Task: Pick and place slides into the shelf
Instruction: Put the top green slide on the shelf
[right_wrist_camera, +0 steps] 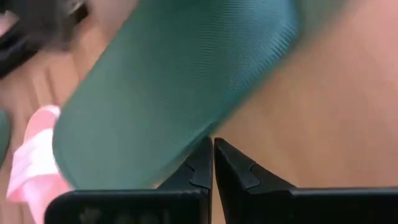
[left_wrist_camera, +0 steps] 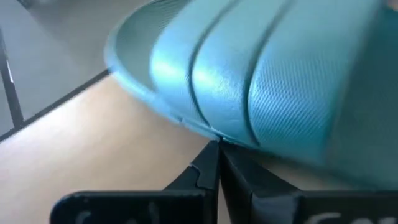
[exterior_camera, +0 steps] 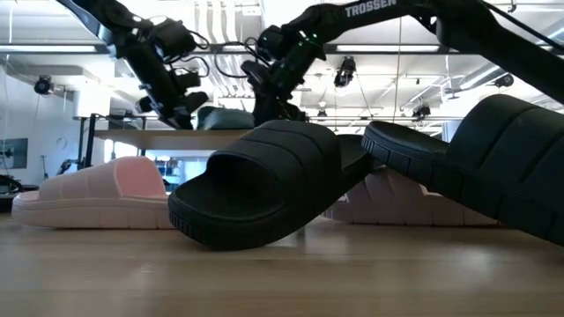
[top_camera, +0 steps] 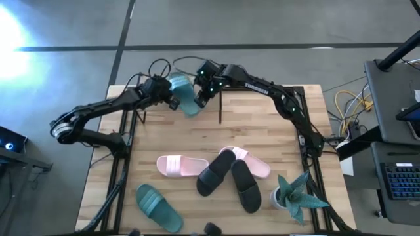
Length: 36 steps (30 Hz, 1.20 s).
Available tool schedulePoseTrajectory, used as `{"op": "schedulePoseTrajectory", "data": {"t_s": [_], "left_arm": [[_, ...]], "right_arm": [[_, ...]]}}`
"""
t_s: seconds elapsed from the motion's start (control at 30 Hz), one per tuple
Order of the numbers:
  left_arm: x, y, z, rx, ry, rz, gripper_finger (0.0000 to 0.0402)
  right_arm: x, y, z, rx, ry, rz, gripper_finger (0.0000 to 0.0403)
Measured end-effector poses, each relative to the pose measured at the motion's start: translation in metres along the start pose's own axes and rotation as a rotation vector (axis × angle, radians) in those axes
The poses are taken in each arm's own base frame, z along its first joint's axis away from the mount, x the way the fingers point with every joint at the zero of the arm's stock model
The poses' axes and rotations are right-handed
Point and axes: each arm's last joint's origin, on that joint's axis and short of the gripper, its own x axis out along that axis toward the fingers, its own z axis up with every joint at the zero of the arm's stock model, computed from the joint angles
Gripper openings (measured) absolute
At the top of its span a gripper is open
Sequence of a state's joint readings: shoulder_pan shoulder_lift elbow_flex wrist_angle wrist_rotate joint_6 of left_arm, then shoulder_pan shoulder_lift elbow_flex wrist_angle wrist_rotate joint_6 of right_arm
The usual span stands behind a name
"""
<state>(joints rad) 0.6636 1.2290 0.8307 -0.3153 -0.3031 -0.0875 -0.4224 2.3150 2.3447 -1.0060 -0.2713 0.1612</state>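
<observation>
A green slide lies on the light wooden top of the shelf at the table's far edge, and shows in the low view between the two arms. My left gripper stands at its left side, shut. My right gripper stands at its right side, also shut. The other green slide, two pink slides and two black slides lie on the near half of the table. My left gripper meets the green slide with its shut fingertips at the slide's side edge, just under the ribbed strap, coming from the table's left. The slide lies flat on the shelf top. My right gripper has its shut fingertips against the slide's opposite side edge, coming from the table's right. The slide rests on the shelf's wooden board.
A spiky potted plant stands at the near right corner. One black slide leans on the other and on a pink slide in the middle of the table. Black side rails run along the table's left and right edges. Cables lie beyond the right edge.
</observation>
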Motion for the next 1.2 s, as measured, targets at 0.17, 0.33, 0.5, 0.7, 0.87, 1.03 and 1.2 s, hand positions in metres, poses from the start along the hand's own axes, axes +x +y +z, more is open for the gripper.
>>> {"op": "schedulePoseTrajectory", "data": {"t_s": [0.17, 0.33, 0.5, 0.7, 0.87, 1.03, 1.2], "left_arm": [[0.009, -0.004, 0.007, 0.0, -0.022, -0.016, 0.0], [0.008, -0.005, 0.013, 0.055, -0.033, -0.039, 0.0], [0.0, 0.001, 0.022, 0.092, -0.077, -0.033, 0.0], [0.005, 0.013, 0.016, 0.08, -0.001, 0.0, 0.0], [-0.024, 0.022, 0.005, 0.098, 0.085, -0.012, 0.0], [-0.08, 0.018, -0.011, 0.116, 0.072, -0.415, 0.0], [-0.125, 0.018, -0.04, 0.059, 0.186, -0.507, 0.0]], "right_arm": [[0.004, 0.013, -0.002, -0.026, -0.018, -0.133, 0.0009], [-0.003, -0.001, 0.003, 0.082, -0.067, -0.21, 0.0009], [-0.02, -0.013, 0.008, 0.137, -0.109, -0.22, 0.0009], [-0.033, -0.017, 0.011, 0.144, -0.136, -0.222, 0.0008], [-0.045, -0.013, 0.005, 0.099, -0.082, -0.213, 0.0009], [-0.061, 0.011, 0.003, -0.033, -0.089, -0.196, 0.0008], [-0.072, 0.021, -0.002, -0.004, -0.044, -0.036, 0.0009]]}}
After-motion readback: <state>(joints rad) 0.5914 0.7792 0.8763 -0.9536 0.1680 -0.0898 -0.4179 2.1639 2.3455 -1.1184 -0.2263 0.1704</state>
